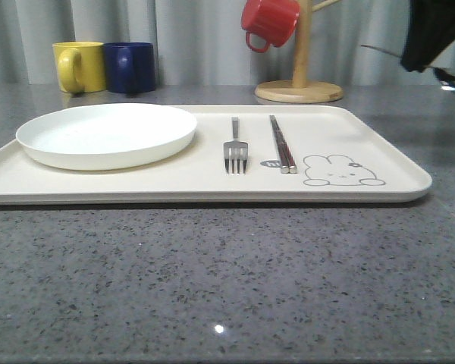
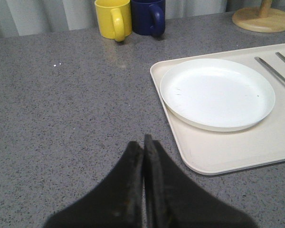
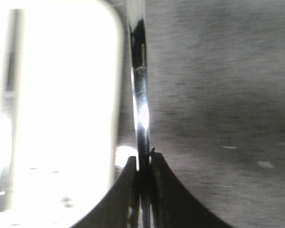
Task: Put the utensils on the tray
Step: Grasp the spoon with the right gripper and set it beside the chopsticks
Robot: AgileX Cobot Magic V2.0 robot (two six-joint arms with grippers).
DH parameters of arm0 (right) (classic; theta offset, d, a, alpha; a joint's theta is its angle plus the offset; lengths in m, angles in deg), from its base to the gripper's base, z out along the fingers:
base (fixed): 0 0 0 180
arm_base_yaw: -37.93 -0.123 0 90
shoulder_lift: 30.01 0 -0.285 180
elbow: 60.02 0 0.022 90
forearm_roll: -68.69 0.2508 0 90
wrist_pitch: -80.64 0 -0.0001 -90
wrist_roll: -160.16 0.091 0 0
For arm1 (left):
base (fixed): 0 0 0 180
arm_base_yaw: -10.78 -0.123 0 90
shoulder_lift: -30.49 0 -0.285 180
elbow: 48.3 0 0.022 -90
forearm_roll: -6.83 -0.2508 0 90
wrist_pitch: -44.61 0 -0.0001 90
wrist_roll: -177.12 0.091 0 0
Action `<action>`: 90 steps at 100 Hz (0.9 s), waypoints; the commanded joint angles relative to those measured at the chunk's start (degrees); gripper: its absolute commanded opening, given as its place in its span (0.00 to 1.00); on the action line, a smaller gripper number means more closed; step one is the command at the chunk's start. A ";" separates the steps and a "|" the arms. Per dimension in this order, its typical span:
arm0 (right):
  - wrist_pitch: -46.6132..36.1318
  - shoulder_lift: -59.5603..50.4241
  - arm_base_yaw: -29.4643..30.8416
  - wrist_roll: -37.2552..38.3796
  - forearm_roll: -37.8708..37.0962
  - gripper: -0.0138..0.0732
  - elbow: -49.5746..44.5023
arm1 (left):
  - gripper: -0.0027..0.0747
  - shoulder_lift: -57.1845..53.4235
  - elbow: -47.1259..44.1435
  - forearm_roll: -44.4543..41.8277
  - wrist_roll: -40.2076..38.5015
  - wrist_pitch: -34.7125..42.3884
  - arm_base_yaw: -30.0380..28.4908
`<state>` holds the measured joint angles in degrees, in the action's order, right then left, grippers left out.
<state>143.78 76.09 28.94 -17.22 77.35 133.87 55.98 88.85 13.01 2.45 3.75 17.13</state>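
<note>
The cream tray (image 1: pixel 212 186) lies across the grey table. The fork (image 1: pixel 236 148) and the pair of chopsticks (image 1: pixel 282 144) lie side by side on it, right of the plate. My right gripper (image 1: pixel 428 64) hangs high above the table off the tray's far right corner. It is shut on the slim silver spoon (image 1: pixel 379 50). In the right wrist view the shiny spoon handle (image 3: pixel 138 95) runs out from between my right gripper's (image 3: pixel 143 159) fingers, beside the tray's bright edge (image 3: pixel 61 118). My left gripper (image 2: pixel 143 140) is shut on nothing, over bare table left of the tray (image 2: pixel 218 152).
A round white plate (image 1: pixel 106 133) takes up the tray's left part. Behind the tray stand a yellow mug (image 1: pixel 80 67) and a blue mug (image 1: pixel 130 67). A red mug (image 1: pixel 269 23) hangs on a wooden stand (image 1: pixel 299 87) at the back right.
</note>
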 commanded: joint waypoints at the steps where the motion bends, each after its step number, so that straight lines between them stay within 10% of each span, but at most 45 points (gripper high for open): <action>1: -3.32 -1.96 -4.21 5.44 0.58 0.08 1.66 | 0.01 0.59 1.35 0.36 -0.57 4.26 0.33; 66: -8.44 6.71 -8.81 17.36 -0.19 0.10 1.66 | 0.01 0.59 1.35 0.36 -0.57 4.26 0.33; 90: -8.80 6.71 -8.81 17.36 -0.53 0.49 1.66 | 0.01 0.59 1.35 0.36 -0.57 4.26 0.33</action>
<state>137.00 85.93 20.01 -0.01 77.03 133.87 55.98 88.85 13.01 2.35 3.75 17.13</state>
